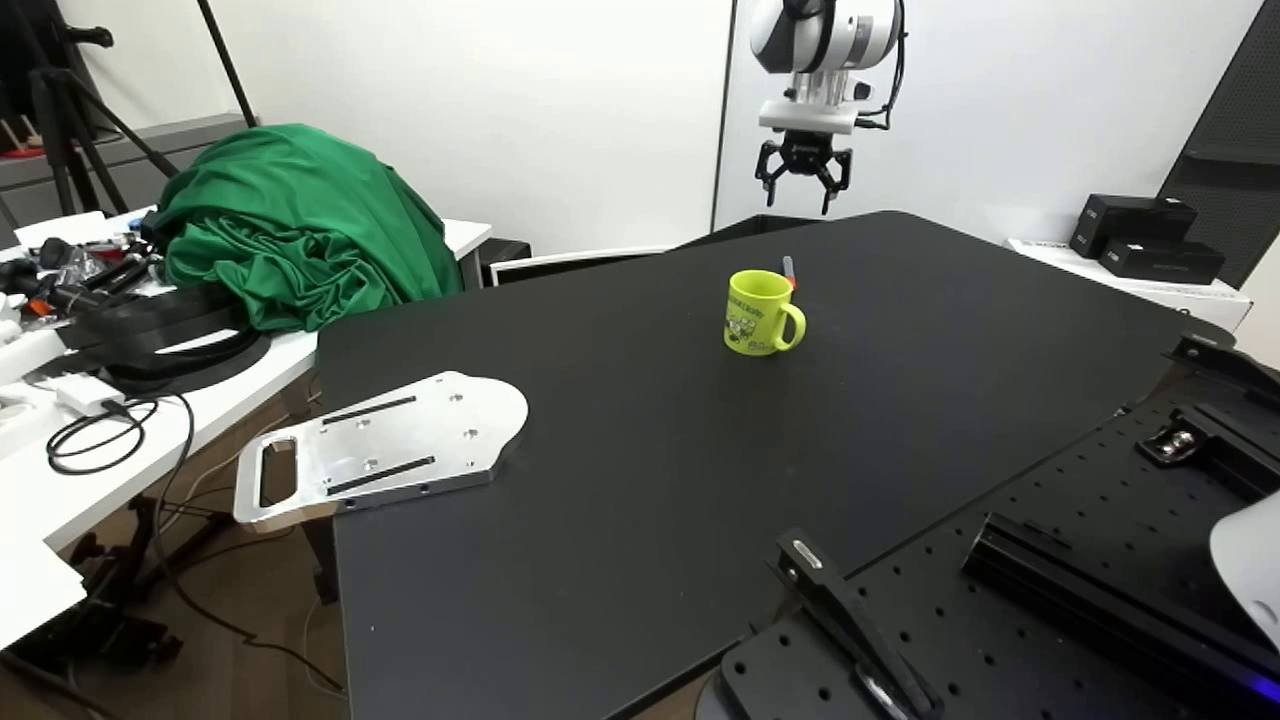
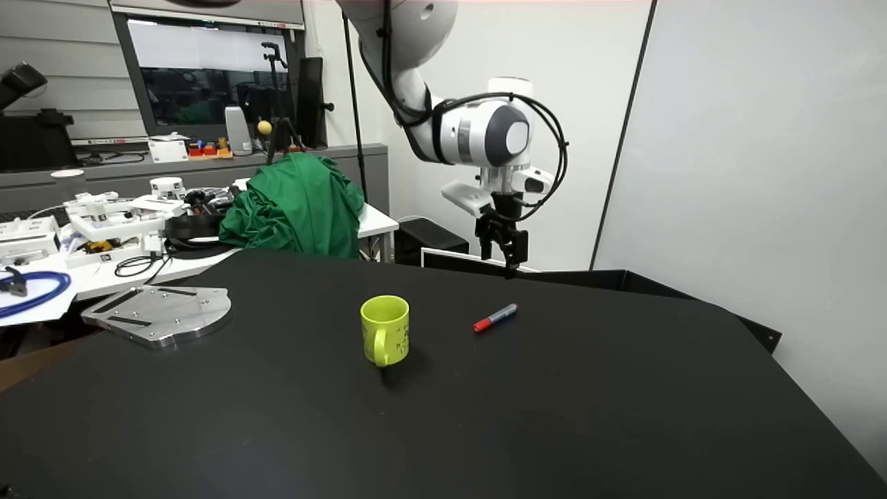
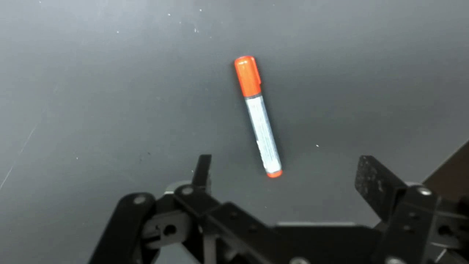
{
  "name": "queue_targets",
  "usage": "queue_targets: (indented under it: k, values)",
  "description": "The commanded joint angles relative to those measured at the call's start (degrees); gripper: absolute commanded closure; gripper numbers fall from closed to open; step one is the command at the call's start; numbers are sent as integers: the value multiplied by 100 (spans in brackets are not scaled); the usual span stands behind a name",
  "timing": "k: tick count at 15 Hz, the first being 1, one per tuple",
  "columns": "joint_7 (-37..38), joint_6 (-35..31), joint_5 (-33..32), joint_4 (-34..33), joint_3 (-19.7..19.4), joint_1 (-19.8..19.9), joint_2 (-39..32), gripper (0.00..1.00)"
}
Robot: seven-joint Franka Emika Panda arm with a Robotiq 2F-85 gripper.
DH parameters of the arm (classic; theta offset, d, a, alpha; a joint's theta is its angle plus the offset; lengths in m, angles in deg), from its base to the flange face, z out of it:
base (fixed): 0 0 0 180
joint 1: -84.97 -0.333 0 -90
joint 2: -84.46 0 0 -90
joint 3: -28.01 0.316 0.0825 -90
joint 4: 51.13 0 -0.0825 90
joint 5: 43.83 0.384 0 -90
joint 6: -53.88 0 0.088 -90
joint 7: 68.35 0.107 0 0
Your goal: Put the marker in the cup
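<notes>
Hand (image 1: 798,203): up in the air above the bench (image 1: 600,550), fingers spread nice and wide, pointing down
Marker (image 2: 495,317): lying flat on the bench, red cap and greyish barrel, near the cup (image 2: 386,333) but apart from it; in the wrist view we've got the whole of it showing, mostly ahead of the fingertips
Cup: yellow-green mug, standing upright, side print too small for us to read
Silver plate (image 1: 400,435): flat on the bench, slotted handle end hanging off the edge
</notes>
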Motion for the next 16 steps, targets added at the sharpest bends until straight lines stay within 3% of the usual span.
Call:
queue_targets:
  k: [1, 4, 16]
  values:
    - [-23, 165, 48, -415, 33, 55, -451, 0]
    - [13, -17, -45, -404, -55, -57, -656, 0]
    - [-375, -235, 37, -864, 64, 141, -1378, 0]
